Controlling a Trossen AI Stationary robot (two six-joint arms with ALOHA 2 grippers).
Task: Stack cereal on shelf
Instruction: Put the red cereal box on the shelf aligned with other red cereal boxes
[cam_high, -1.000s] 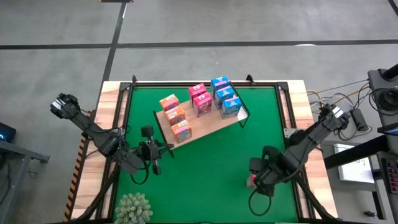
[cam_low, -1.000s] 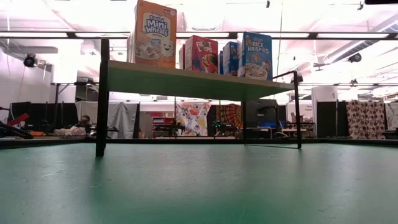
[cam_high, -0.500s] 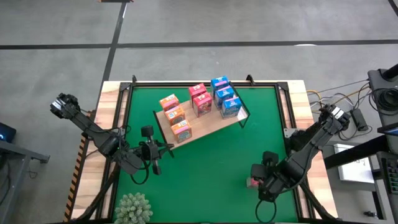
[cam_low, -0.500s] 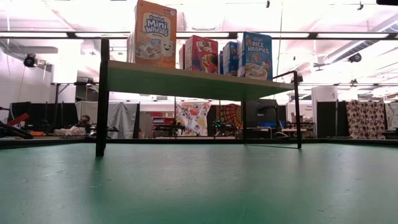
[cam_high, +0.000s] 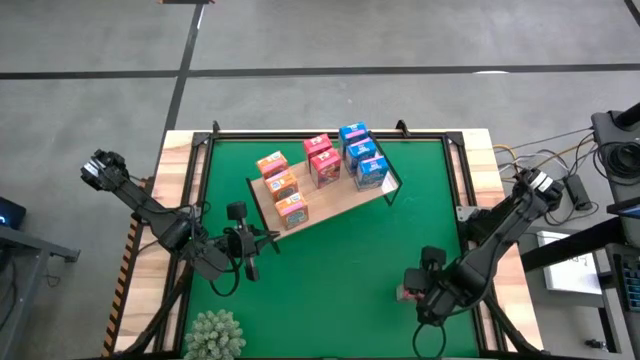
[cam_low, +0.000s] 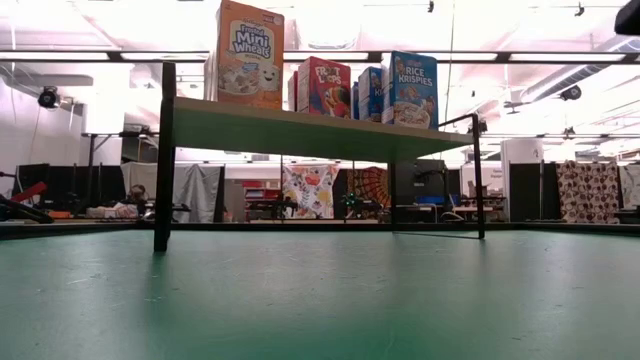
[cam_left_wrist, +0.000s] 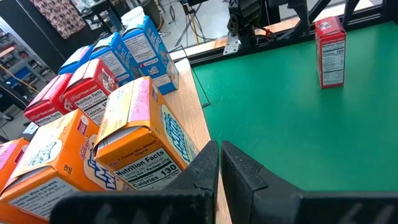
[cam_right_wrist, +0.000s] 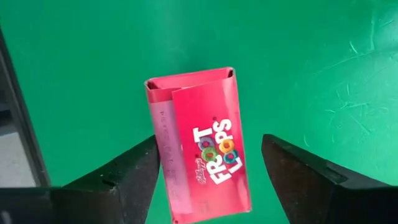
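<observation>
The shelf (cam_high: 335, 200), a light-wood board on dark legs, stands at the table's far middle. It carries three orange cereal boxes (cam_high: 283, 186), two pink-red ones (cam_high: 322, 159) and three blue ones (cam_high: 363, 153), all upright. Another pink-red cereal box (cam_right_wrist: 199, 149) stands upright on the green mat at the near right (cam_high: 405, 293). My right gripper (cam_right_wrist: 208, 180) hangs open just above it, pointing down, one finger on each side. My left gripper (cam_left_wrist: 219, 152) is shut on nothing, off the shelf's near left corner, facing the orange boxes (cam_left_wrist: 140, 143).
A fuzzy green plant (cam_high: 213, 335) sits at the near left edge. Bare green mat (cam_high: 340, 280) lies between the shelf and the near edge. In the low view the shelf board (cam_low: 320, 130) stands raised on thin dark legs (cam_low: 164, 160), with open room under it.
My right arm has sunk a little over the lone pink-red box and swung slightly toward the table's right and near edges. The box has stayed upright where it was.
</observation>
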